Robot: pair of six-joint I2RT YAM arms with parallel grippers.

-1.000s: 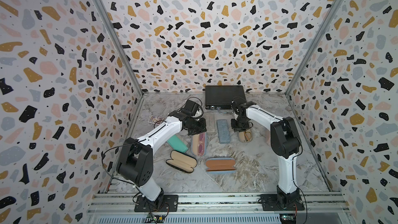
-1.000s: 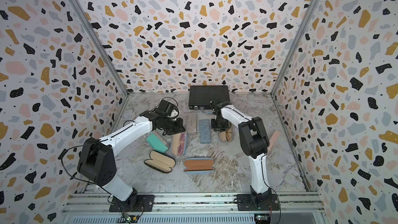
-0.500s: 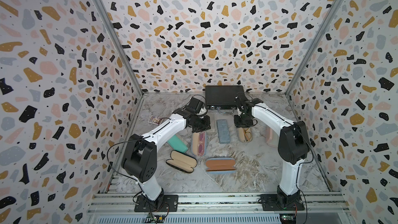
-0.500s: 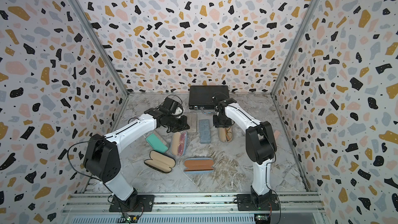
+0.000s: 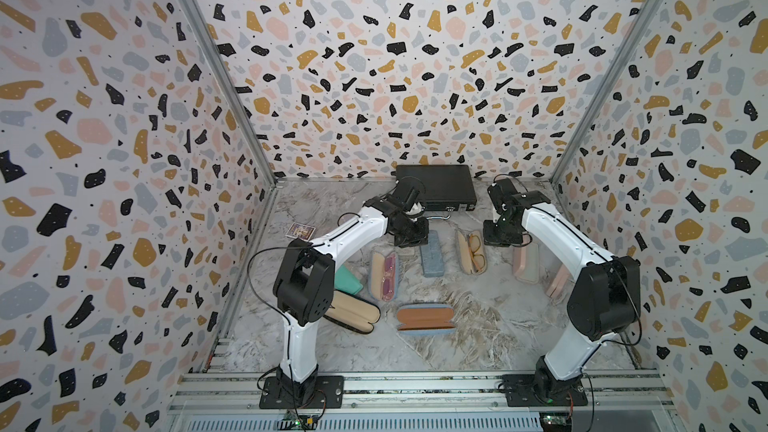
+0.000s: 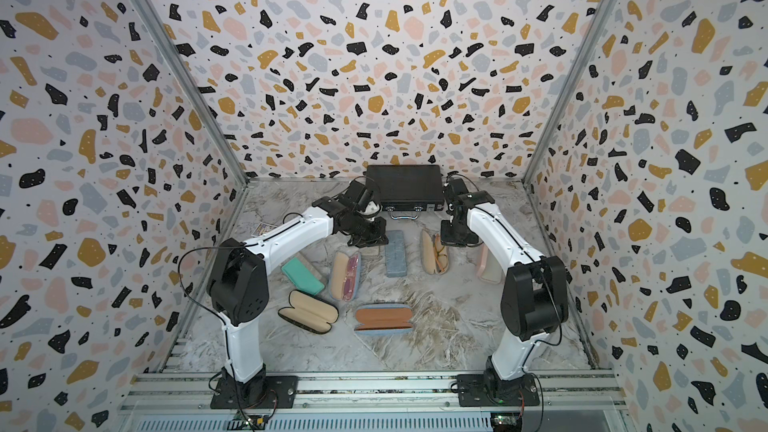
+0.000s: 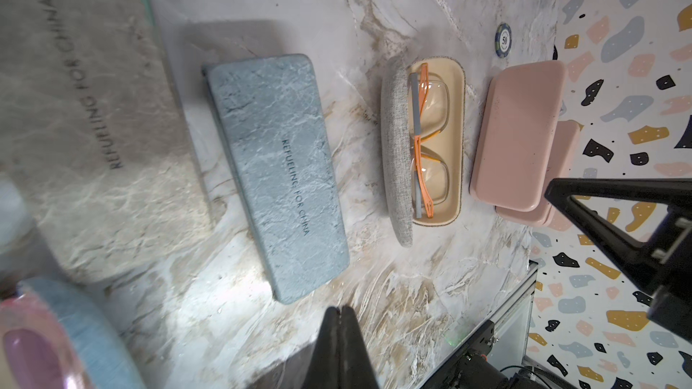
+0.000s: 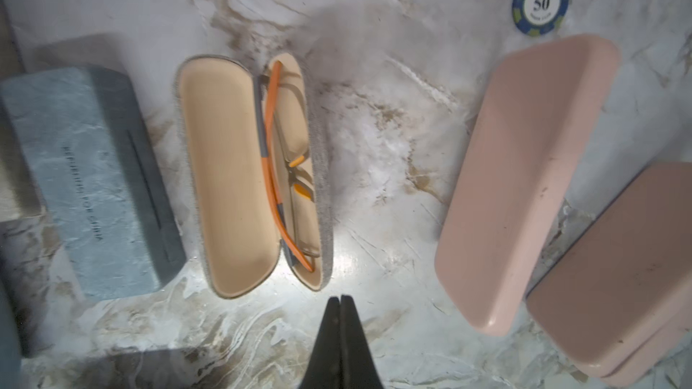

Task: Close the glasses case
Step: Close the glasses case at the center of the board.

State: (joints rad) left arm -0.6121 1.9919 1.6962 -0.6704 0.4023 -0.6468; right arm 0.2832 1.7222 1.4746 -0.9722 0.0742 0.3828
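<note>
The glasses case (image 8: 232, 166) is grey fabric with a beige lining. It lies open on the marble table, with orange-framed glasses (image 8: 284, 166) in one half. It shows in both top views (image 5: 471, 252) (image 6: 434, 251) and in the left wrist view (image 7: 423, 140). My right gripper (image 8: 340, 298) is shut and empty, just off the case's end (image 5: 498, 236). My left gripper (image 7: 340, 308) is shut and empty too. It hangs low beside a closed blue-grey case (image 7: 277, 174), left of the open one (image 5: 409, 238).
Two closed pink cases (image 8: 524, 181) (image 8: 614, 267) and a poker chip (image 8: 541, 2) lie right of the open case. Nearer the front lie a case holding pink glasses (image 5: 384, 276), a teal case (image 5: 347, 280), a black open case (image 5: 353, 311) and an orange-lined one (image 5: 424, 317). A black box (image 5: 434, 187) stands at the back.
My right gripper has moved right, off the open grey case, and has shut. My left gripper has shifted right toward the blue-grey case, still shut.
</note>
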